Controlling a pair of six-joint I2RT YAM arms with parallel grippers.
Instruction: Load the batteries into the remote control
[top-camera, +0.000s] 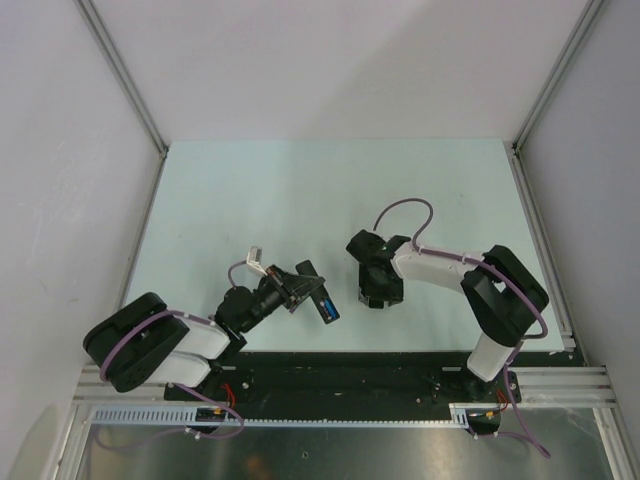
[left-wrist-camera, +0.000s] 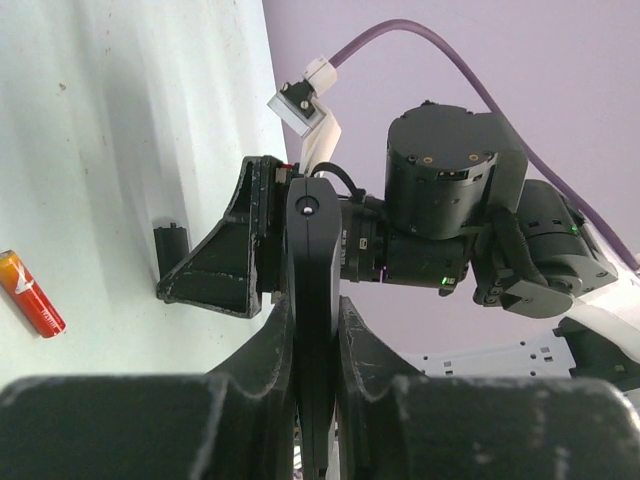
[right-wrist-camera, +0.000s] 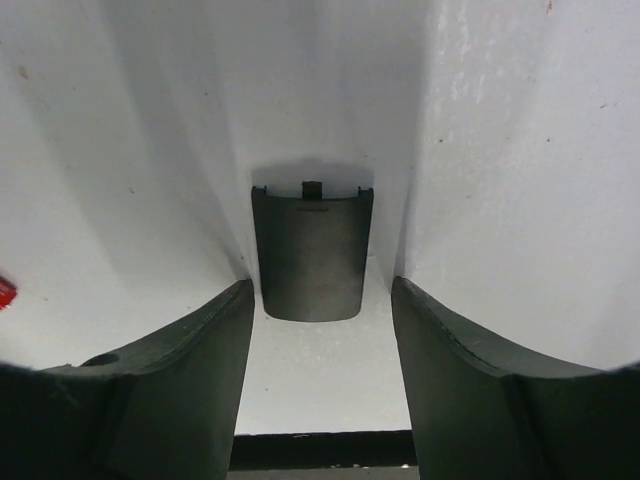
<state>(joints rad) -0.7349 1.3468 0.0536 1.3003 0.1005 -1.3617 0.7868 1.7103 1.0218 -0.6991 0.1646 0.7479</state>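
My left gripper (top-camera: 297, 287) is shut on the black remote control (top-camera: 318, 292) and holds it above the table; the left wrist view shows the remote edge-on (left-wrist-camera: 311, 262) between the fingers. A bright blue battery (top-camera: 331, 311) shows at the remote's near end. A red-orange battery (left-wrist-camera: 30, 293) lies on the table; its tip shows at the right wrist view's left edge (right-wrist-camera: 4, 292). My right gripper (top-camera: 377, 296) points down at the table, open (right-wrist-camera: 320, 330), its fingers either side of a small black battery cover (right-wrist-camera: 311, 255) lying flat. The other batteries are out of view.
The battery cover also shows in the left wrist view (left-wrist-camera: 170, 250), beside my right gripper's finger (left-wrist-camera: 225, 255). The pale table (top-camera: 330, 190) is bounded by metal rails, and a black base strip (top-camera: 350, 375) runs along the near edge. The two grippers are close together.
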